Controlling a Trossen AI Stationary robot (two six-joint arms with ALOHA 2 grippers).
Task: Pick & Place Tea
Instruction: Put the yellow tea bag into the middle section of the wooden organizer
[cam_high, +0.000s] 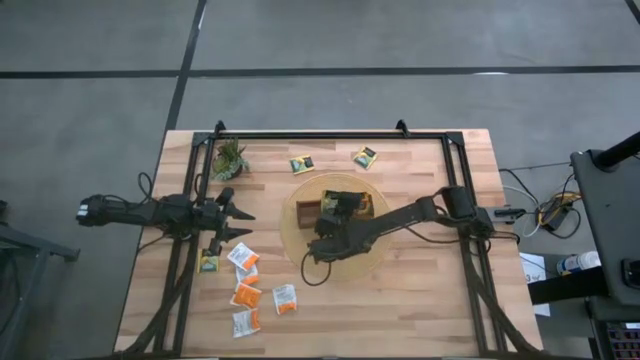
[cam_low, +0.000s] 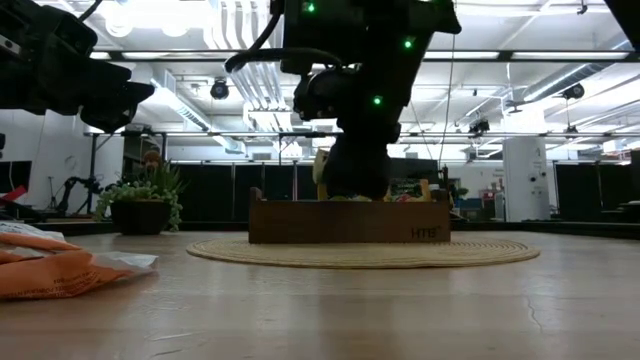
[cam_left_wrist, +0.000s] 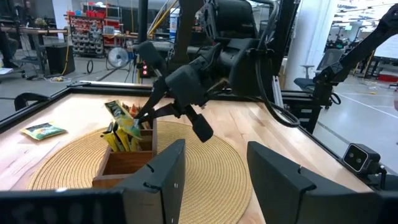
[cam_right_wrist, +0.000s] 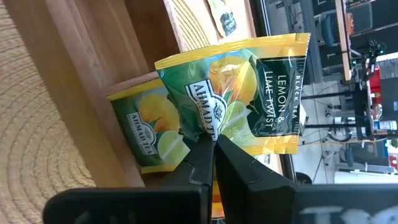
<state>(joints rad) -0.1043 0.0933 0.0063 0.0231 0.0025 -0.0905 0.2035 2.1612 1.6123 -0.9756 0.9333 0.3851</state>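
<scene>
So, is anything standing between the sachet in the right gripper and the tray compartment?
Nothing visible does. The right gripper holds the lemon tea sachet directly over the wooden tray, beside sachets already standing inside.

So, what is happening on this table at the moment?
The right gripper is shut on a yellow-green tea sachet and holds it over the wooden tray on the round mat. The left gripper waits open near the loose orange sachets.

Left gripper (cam_high: 243, 224) agape; right gripper (cam_right_wrist: 213, 144) pinched closed.
</scene>
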